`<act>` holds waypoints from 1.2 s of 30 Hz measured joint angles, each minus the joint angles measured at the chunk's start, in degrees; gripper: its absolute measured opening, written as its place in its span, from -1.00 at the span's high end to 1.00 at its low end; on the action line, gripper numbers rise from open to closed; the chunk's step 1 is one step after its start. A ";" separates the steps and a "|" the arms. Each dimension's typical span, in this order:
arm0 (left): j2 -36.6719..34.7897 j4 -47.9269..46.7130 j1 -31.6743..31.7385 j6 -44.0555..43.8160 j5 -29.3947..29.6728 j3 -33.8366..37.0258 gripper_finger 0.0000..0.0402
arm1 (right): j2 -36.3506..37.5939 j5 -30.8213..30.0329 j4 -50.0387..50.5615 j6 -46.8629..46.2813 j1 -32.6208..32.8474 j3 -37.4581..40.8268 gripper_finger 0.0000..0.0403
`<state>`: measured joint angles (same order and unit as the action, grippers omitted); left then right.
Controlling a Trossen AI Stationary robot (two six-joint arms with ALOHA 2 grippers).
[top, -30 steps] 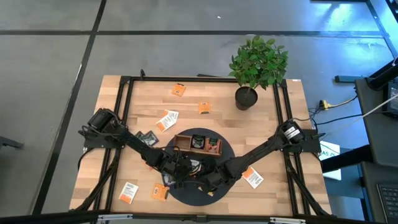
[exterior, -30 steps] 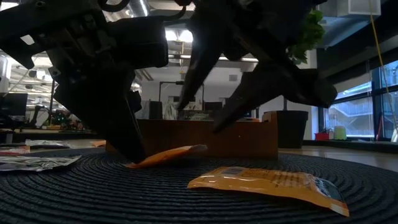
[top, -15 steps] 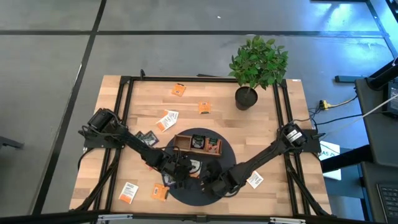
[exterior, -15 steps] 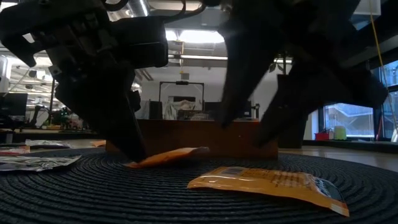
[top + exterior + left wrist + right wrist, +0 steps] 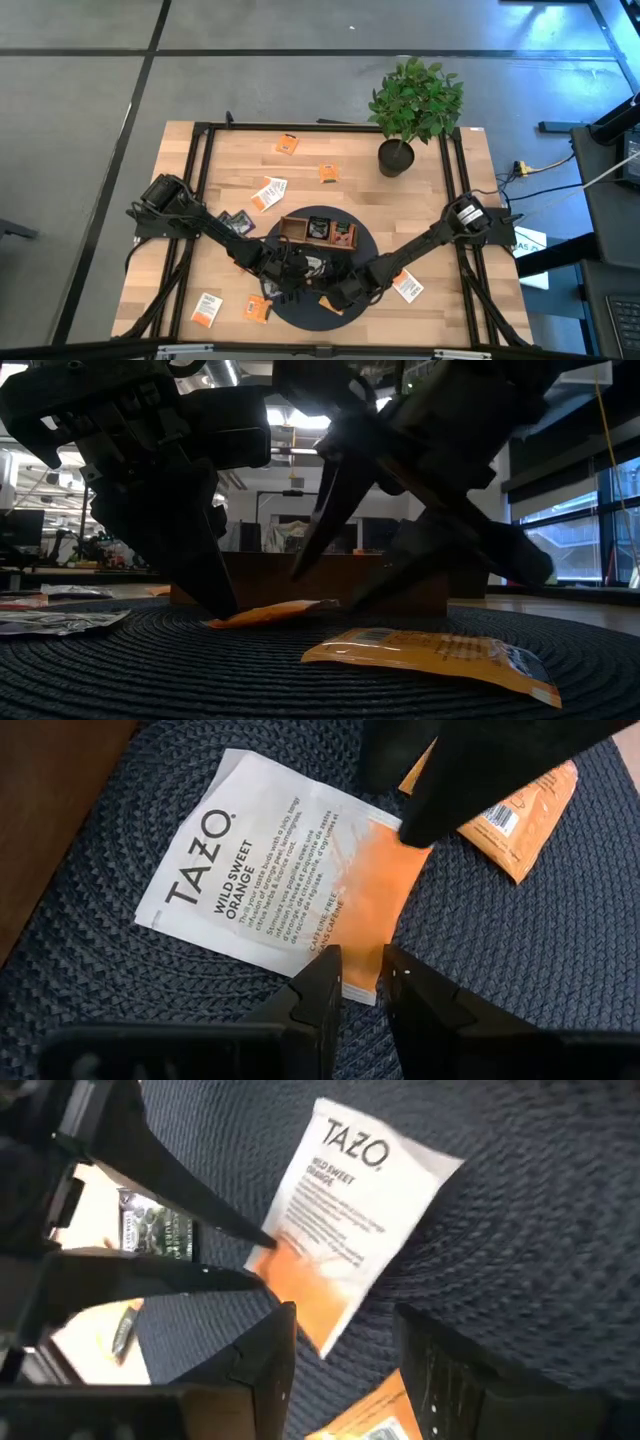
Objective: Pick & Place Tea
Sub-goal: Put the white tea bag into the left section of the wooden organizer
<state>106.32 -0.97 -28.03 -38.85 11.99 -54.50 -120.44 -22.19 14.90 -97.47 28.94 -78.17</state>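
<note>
A white-and-orange tea sachet [image 5: 280, 880] [image 5: 350, 1210] [image 5: 275, 610] lies on the round dark mat [image 5: 352, 243]. My left gripper [image 5: 358, 975] [image 5: 285, 283] [image 5: 222, 605] is down at the sachet's orange end, part open. My right gripper [image 5: 345, 1350] [image 5: 338, 292] [image 5: 330, 585] is open and hovers over that same orange end. I cannot tell whether its lower finger touches the sachet. A second, orange sachet [image 5: 430, 655] [image 5: 520, 810] lies flat on the mat close by. My left gripper has its two fingers at the edge of the white-and-orange sachet's orange end [image 5: 362, 982], slanting down from above. That edge stays low on the mat [image 5: 215, 624], and the far end [image 5: 325, 601] sits slightly raised.
The wooden tray [image 5: 295, 228] [image 5: 300, 575] stands on the far part of the mat. More sachets are scattered on the table [image 5: 287, 144] [image 5: 328, 173] [image 5: 206, 310] [image 5: 405, 287], and dark ones [image 5: 236, 222] lie by the left arm. A potted plant [image 5: 396, 157] stands far right.
My right gripper swung toward the near edge, then came back over the white-and-orange sachet, turning its fingers; it stayed open. The sachets have not moved.
</note>
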 joint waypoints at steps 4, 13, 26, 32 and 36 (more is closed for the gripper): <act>0.00 0.00 0.00 0.02 0.12 0.00 0.64 | 0.00 -0.61 -0.36 0.14 -0.55 0.02 0.16; 0.00 0.00 0.00 0.04 0.55 0.00 0.64 | 0.00 3.11 -1.91 1.46 -2.60 0.02 0.16; -0.02 -0.02 0.00 0.07 0.98 0.00 0.64 | 0.00 5.50 -2.69 3.49 -3.90 0.02 0.39; -0.02 0.00 0.00 0.20 1.86 0.00 0.64 | 0.00 5.34 -2.67 4.95 -3.95 0.02 0.75; -0.04 0.09 -0.01 0.56 1.87 0.00 0.64 | 0.00 5.34 -2.67 7.62 -3.97 0.02 0.95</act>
<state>106.28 -0.89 -28.04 -38.29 13.86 -54.50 -120.44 -16.84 12.23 -89.85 24.97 -78.15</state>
